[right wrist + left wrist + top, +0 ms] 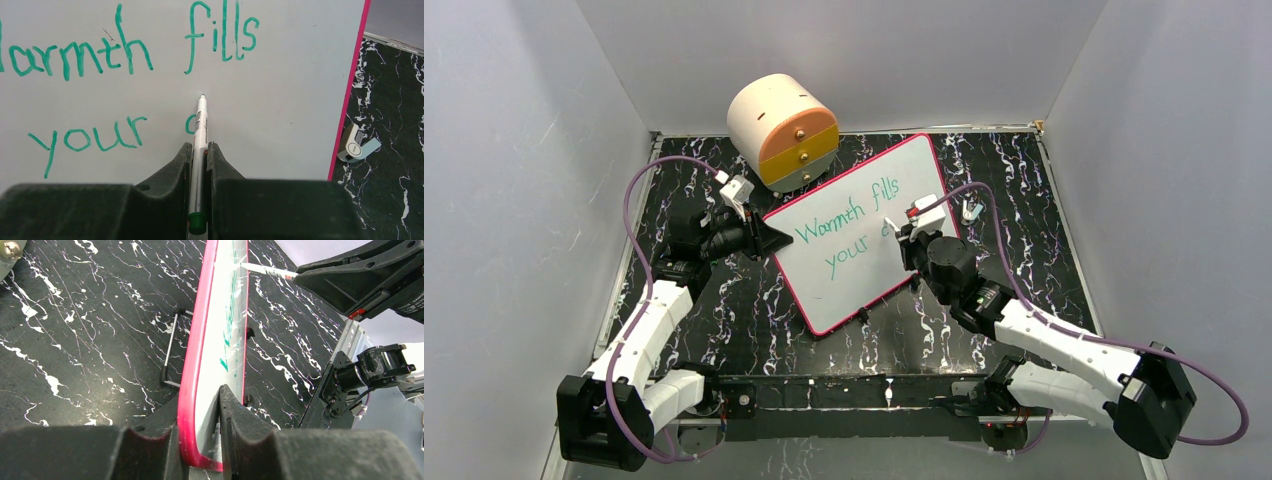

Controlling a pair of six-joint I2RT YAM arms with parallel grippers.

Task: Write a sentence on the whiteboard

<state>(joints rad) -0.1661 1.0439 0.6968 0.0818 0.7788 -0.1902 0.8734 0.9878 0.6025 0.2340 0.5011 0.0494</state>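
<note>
The whiteboard point(856, 292), white with a red-pink rim, lies tilted in the middle of the black marbled table. The sentence point(844, 228) on it reads "Warmth fills your" in green, followed by one curved stroke. My left gripper point(769, 238) is shut on the board's left edge, one finger on each face point(199, 397). My right gripper point(199, 146) is shut on a white marker point(201, 122) with a green end. The marker's tip rests on the whiteboard point(280, 100) just right of the curved stroke, below "fills" in the sentence point(125, 50).
A cream and orange round drawer box point(784, 130) stands behind the board at the back. A small grey-white gadget lies on the table right of the board. A wire stand point(170, 347) lies beside the board's rim point(192, 365). Grey walls enclose the table.
</note>
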